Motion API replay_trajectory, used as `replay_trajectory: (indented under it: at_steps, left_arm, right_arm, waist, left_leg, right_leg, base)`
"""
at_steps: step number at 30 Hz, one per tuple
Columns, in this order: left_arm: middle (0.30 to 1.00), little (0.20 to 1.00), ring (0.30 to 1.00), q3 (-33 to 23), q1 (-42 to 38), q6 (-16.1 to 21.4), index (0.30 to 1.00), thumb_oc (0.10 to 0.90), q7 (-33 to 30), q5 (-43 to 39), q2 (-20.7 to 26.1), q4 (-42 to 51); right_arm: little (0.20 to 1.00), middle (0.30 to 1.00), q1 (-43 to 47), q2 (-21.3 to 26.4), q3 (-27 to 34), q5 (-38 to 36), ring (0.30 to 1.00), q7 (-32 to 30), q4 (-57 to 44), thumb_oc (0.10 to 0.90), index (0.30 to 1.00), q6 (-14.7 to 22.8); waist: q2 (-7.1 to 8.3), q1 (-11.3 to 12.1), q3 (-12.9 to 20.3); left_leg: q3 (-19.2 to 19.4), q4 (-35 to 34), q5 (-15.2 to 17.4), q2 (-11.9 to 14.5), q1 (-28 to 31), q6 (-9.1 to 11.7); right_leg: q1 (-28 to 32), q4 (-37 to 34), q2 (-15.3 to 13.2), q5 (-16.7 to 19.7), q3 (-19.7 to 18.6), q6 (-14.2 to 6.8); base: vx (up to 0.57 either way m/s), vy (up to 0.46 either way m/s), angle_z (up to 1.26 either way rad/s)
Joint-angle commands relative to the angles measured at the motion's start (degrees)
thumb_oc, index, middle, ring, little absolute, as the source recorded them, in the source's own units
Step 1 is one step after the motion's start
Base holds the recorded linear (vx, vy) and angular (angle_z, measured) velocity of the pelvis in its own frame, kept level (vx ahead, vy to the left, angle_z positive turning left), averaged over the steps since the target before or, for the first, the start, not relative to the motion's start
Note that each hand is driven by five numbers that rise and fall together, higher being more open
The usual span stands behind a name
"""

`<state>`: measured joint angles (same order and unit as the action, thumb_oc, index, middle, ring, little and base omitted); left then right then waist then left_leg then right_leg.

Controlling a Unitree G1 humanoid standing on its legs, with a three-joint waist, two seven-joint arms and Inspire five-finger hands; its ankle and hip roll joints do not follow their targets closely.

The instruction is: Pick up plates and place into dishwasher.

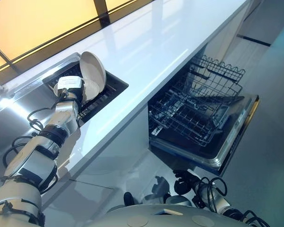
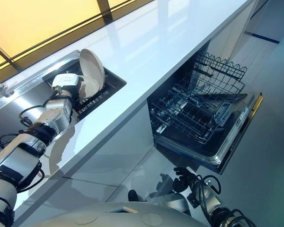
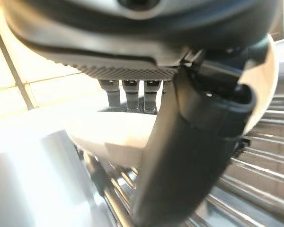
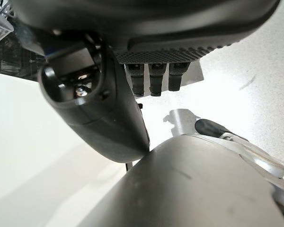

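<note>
Two white plates stand in the black dish rack (image 1: 111,87) set into the counter beside the sink. One plate (image 1: 93,67) leans upright; a second plate (image 1: 91,90) stands lower, right beside my left hand (image 1: 68,87). In the left wrist view, the fingers (image 3: 128,92) reach behind the rim of a white plate (image 3: 109,137) while the thumb (image 3: 194,142) lies on its near side; the fingertips are hidden. My right hand (image 1: 183,181) hangs low in front of the cabinets, relaxed and holding nothing. The dishwasher (image 1: 203,118) stands open to the right.
The dishwasher's door (image 1: 236,137) is folded down and its lower wire rack (image 1: 189,118) is pulled out over it, with an upper rack (image 1: 217,71) behind. A long white countertop (image 1: 151,52) runs between the rack and the dishwasher. The steel sink (image 1: 14,118) lies at left.
</note>
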<state>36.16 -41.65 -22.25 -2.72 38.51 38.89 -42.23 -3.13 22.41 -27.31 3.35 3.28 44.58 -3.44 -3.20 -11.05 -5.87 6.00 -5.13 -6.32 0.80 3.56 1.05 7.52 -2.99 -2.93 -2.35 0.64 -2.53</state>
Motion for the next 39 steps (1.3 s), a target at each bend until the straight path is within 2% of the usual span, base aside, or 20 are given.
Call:
replay_trajectory:
  at_steps: [1,2,4,5,11,22,31,35,39]
  left_arm:
    - [0.900,0.900,0.900,-3.3,-11.4,-0.2,0.900,0.800,-6.8,6.5,7.1,-5.4]
    - [0.599,0.549,0.599,-3.1,-11.9,0.3,0.599,0.449,-6.7,6.4,7.2,-5.6]
    - [0.514,0.450,0.514,-3.0,-12.2,1.2,0.514,0.350,-6.6,6.0,7.5,-5.8]
    - [0.300,0.200,0.300,-2.9,-12.4,1.7,0.300,0.100,-6.4,5.3,7.7,-6.0]
    - [0.300,0.200,0.300,-2.4,-13.9,1.7,0.300,0.100,-8.8,3.8,8.5,-7.0]
    - [0.300,0.200,0.300,-3.3,-14.1,4.7,0.300,0.100,-13.0,-0.2,9.3,-9.0]
    - [0.300,0.200,0.300,-6.1,-13.4,7.5,0.300,0.100,-17.6,-9.2,10.3,-9.1]
    - [0.300,0.200,0.300,-7.5,-13.1,9.3,0.300,0.100,-17.8,-12.1,10.9,-8.9]
    - [0.300,0.200,0.300,-8.1,-12.6,14.6,0.300,0.100,-18.9,-12.4,12.5,-7.6]
  right_arm:
    - [0.900,0.900,-0.5,1.7,-0.9,-0.9,0.900,1.1,-4.4,0.800,0.900,3.4]
    - [0.900,0.900,-0.9,1.8,-0.8,-0.8,0.900,0.9,-4.3,0.800,0.900,3.7]
    - [0.900,0.900,-1.2,2.0,-0.6,-0.8,0.900,0.9,-4.4,0.800,0.900,3.9]
    - [0.900,0.900,-1.6,2.3,-0.3,-0.9,0.900,0.9,-4.7,0.800,0.900,4.1]
    - [0.900,0.900,-2.2,3.4,0.4,-1.3,0.900,1.2,-5.8,0.800,0.900,4.1]
    - [0.900,0.900,-2.6,3.7,0.3,-1.0,0.900,1.6,-6.0,0.800,0.900,4.8]
    - [0.900,0.900,-2.2,2.4,0.1,-0.4,0.900,1.3,-4.8,0.800,0.900,5.0]
    - [0.900,0.900,-1.8,2.1,-0.3,-0.5,0.900,1.2,-4.8,0.800,0.900,4.9]
    - [0.900,0.900,-1.6,2.1,-0.2,-0.4,0.900,1.1,-5.4,0.800,0.900,4.5]
  waist:
    - [0.89,0.4,0.8]
    - [0.82,0.2,0.8]
    - [0.77,0.0,0.8]
    - [0.67,-0.3,0.7]
    - [0.38,-1.0,0.4]
    - [0.46,-1.0,1.0]
    - [0.64,-0.3,2.0]
    - [0.70,0.1,2.2]
    - [0.63,0.7,2.6]
  left_leg:
    - [-0.2,1.2,7.7,-4.5,3.1,-2.7]
    - [-0.1,1.2,7.7,-4.5,3.0,-2.7]
    - [-0.1,1.2,7.6,-4.5,3.0,-2.7]
    - [-0.1,1.1,7.6,-4.5,2.8,-2.7]
    - [-0.1,1.0,7.4,-4.6,2.4,-2.6]
    - [0.4,1.0,7.4,-4.5,2.3,-2.3]
    - [0.4,0.7,7.4,-4.5,2.7,-2.1]
    - [0.1,0.7,7.4,-4.5,2.9,-2.0]
    - [-0.2,0.6,7.5,-4.4,3.2,-1.9]
  right_leg:
    - [-4.1,2.4,2.5,2.9,-2.2,-2.3]
    - [-4.2,2.5,2.5,2.8,-2.4,-2.3]
    - [-4.3,2.6,2.6,2.9,-2.5,-2.3]
    - [-4.6,2.6,2.6,3.0,-2.9,-2.3]
    - [-5.1,2.4,2.8,3.2,-3.7,-2.5]
    - [-4.9,2.0,2.6,3.2,-3.7,-2.8]
    - [-4.4,1.9,2.4,3.1,-2.7,-2.8]
    - [-4.1,1.9,2.5,2.9,-2.3,-2.7]
    - [-3.8,1.9,2.5,2.7,-1.8,-2.6]
  base:
    - [0.05,0.002,-0.07]
    - [0.05,0.003,-0.05]
    - [0.03,0.012,-0.05]
    - [0.02,0.021,-0.04]
    - [0.01,0.023,-0.06]
    - [-0.01,0.006,-0.01]
    - [-0.02,0.006,0.02]
    - [-0.05,0.004,0.03]
    - [-0.05,0.003,0.07]
